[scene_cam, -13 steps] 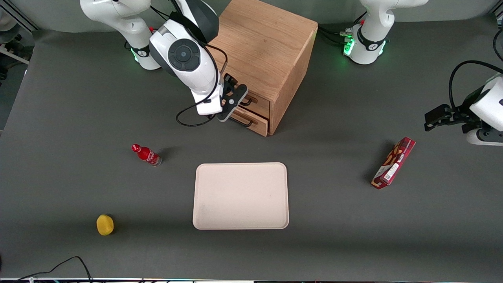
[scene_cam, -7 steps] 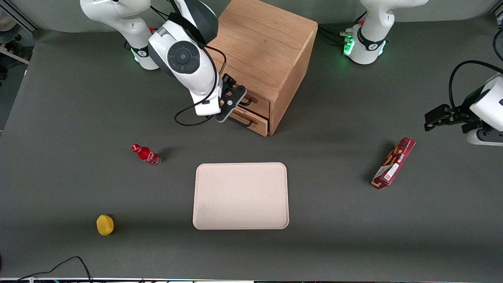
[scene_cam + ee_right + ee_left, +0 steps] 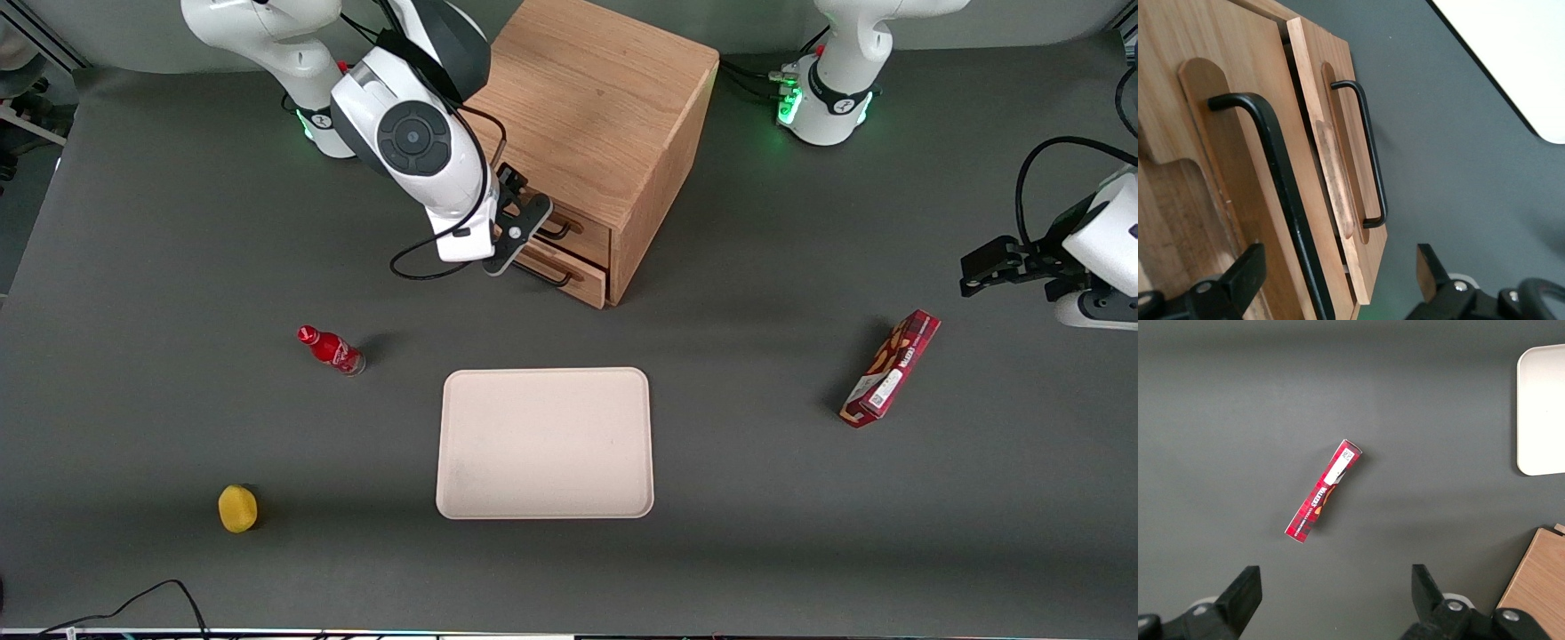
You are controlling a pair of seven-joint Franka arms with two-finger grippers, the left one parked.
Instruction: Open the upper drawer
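— Where's the upper drawer [image 3: 582,233]?

— Top of the two in the oak cabinet [image 3: 605,107], facing my working arm's end of the table. It looks shut, or nearly so. My gripper [image 3: 524,233] sits right in front of it, fingers [image 3: 1248,270] spread wide, the black handle [image 3: 1278,180] running between them, nothing pinched yet.

— How will it handle?

— Stiff wood, rigid thin bar; I expect a light box that slides easily. I'd close on the middle of the bar so it pulls straight and doesn't rack. The lower drawer [image 3: 1338,167] has a similar handle, so I must stay on the top one.
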